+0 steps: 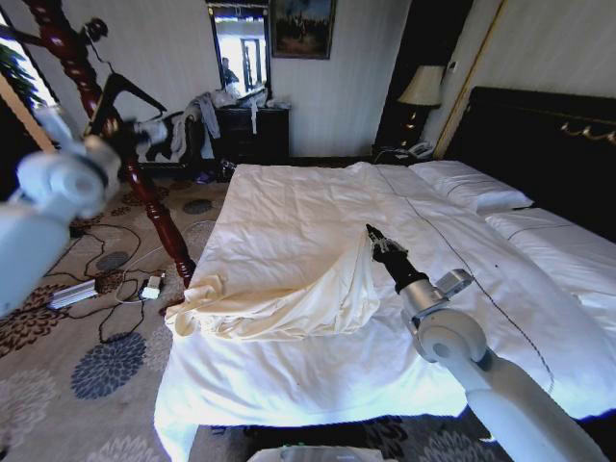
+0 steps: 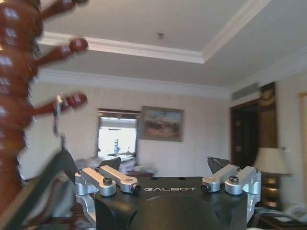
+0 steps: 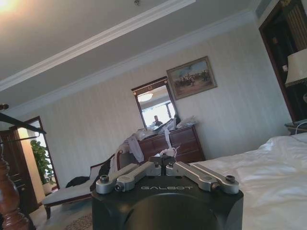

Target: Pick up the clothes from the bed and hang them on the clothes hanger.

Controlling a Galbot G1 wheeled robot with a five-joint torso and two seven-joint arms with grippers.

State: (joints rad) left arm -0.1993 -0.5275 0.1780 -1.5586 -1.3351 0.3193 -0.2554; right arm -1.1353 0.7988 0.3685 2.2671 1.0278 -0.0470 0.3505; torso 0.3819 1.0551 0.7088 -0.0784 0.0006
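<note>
Right now we have our right gripper [image 1: 372,234] pinched shut on the clothes [image 1: 289,298], lifting a peak of the cream fabric while the rest trails across the bed [image 1: 318,207] toward its foot corner. Meanwhile our left gripper [image 2: 163,165] (jaws spread apart) is raised beside the wooden coat stand [image 1: 144,183], where the clothes hanger [image 1: 120,91] hangs.

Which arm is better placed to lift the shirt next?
Right. The right gripper is shut on the cream garment on the bed. The left gripper is open by the hanger.
</note>
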